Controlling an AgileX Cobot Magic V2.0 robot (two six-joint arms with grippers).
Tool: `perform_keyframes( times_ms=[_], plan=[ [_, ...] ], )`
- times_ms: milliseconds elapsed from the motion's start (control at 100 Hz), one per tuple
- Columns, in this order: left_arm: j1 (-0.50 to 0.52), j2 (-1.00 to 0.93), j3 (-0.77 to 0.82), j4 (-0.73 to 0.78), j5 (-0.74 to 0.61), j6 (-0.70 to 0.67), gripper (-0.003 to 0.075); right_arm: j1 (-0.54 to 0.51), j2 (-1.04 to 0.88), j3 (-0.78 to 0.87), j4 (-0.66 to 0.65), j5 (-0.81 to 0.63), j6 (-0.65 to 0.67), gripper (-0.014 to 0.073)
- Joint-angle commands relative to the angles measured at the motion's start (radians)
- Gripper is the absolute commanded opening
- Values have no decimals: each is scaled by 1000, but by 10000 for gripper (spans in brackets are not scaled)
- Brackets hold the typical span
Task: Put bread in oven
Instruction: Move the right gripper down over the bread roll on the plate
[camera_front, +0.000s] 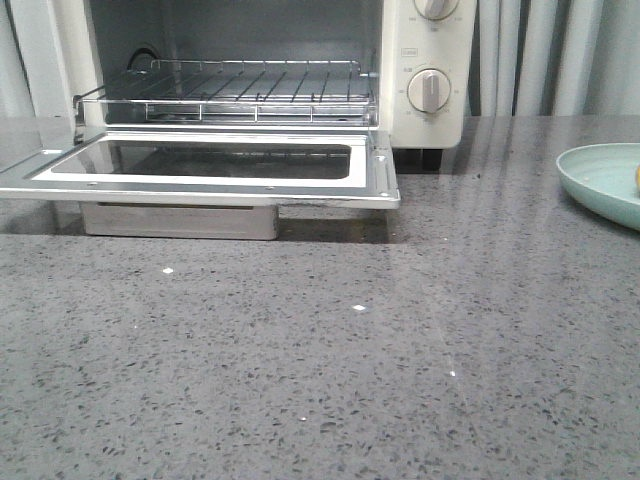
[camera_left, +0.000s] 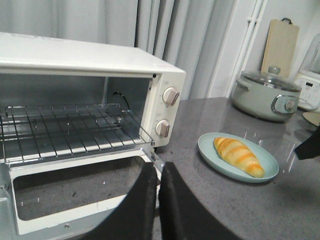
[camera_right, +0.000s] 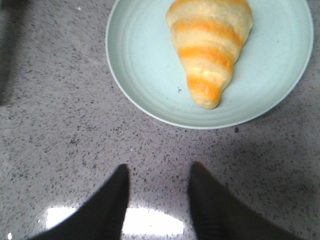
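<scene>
A grey speckled stone counter (camera_front: 330, 350) was seen filling the front view, with pale curtains (camera_front: 545, 55) hung behind it. The oven (camera_front: 425, 70) was set at the back of the counter, its glass door (camera_front: 200, 165) dropped flat and open toward the camera, the wire rack (camera_front: 230, 95) bare inside. Two round knobs were noted on the oven's panel, the lower knob (camera_front: 429, 90) fully shown. A pale green plate (camera_front: 600, 180) was caught to the right of the oven, cut by the frame edge, with only a sliver of yellow shown on it. No gripper was seen here.

In the left wrist view, the oven (camera_left: 100, 60) was shown again with its door down and its rack (camera_left: 70, 130) empty. The left gripper (camera_left: 159, 172) was held just in front of the open door, its dark fingers pressed together with nothing between them. The bread (camera_left: 239, 156) was seen lying on the plate (camera_left: 212, 150), beside the oven on its knob side. Beyond the plate, a lidded grey-green pot (camera_left: 265, 95) and a wooden board (camera_left: 280, 47) leaned on the wall were made out.

In the right wrist view, the right gripper (camera_right: 157, 190) was held over bare counter (camera_right: 60, 125) just short of the plate (camera_right: 140, 70), fingers spread apart and empty. The bread (camera_right: 210, 45) was seen resting on the plate, untouched.
</scene>
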Motion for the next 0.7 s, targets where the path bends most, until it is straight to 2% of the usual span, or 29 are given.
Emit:
perform_keyframes(
  times_ms=[0,210,440,690],
  plan=[
    [-6,-31,-35,0,-58,2,-22,-1,64,-60,8,-77,-2,407],
    [-6,-59,-35,0,-43,2,-22,-1,256,-211,-5,-77,-4,393],
    [-6,-59,-35,0,-33,2,-22,-1,451,-389,-102,-38,-4,393],
    [-6,-59,-35,0,-33,2,-22,-1,587,-463,-154,8,-4,392]
  ],
)
